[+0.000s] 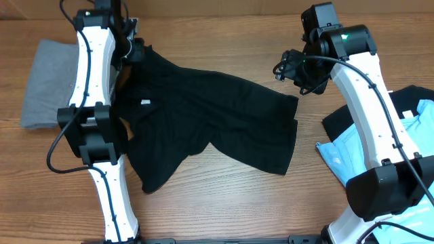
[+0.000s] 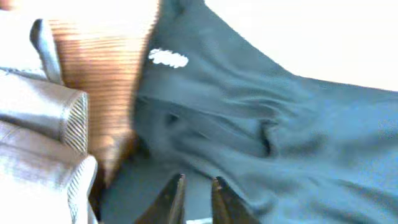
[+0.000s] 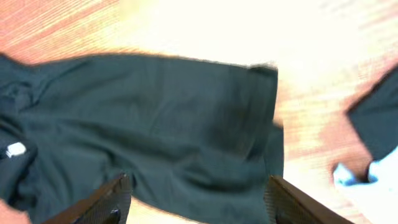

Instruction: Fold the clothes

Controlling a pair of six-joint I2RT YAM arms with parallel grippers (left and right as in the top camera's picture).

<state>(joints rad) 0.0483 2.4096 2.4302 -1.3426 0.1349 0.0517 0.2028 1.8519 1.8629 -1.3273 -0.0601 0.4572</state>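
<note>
A black garment [image 1: 217, 115] lies spread out across the middle of the wooden table, with a small white label [image 1: 144, 102] near its left side. My left gripper [image 1: 137, 51] is at the garment's far left corner. In the left wrist view its fingers [image 2: 196, 183] are nearly together, empty above the dark cloth [image 2: 280, 124]. My right gripper [image 1: 285, 68] hovers above the garment's far right corner. In the right wrist view its jaws [image 3: 198, 180] are wide apart and empty over the garment [image 3: 155, 112].
A folded grey cloth [image 1: 44, 81] lies at the table's left edge. At the right edge are a light blue garment [image 1: 352, 152] and another black garment [image 1: 400, 108], which also show in the right wrist view [image 3: 379, 118].
</note>
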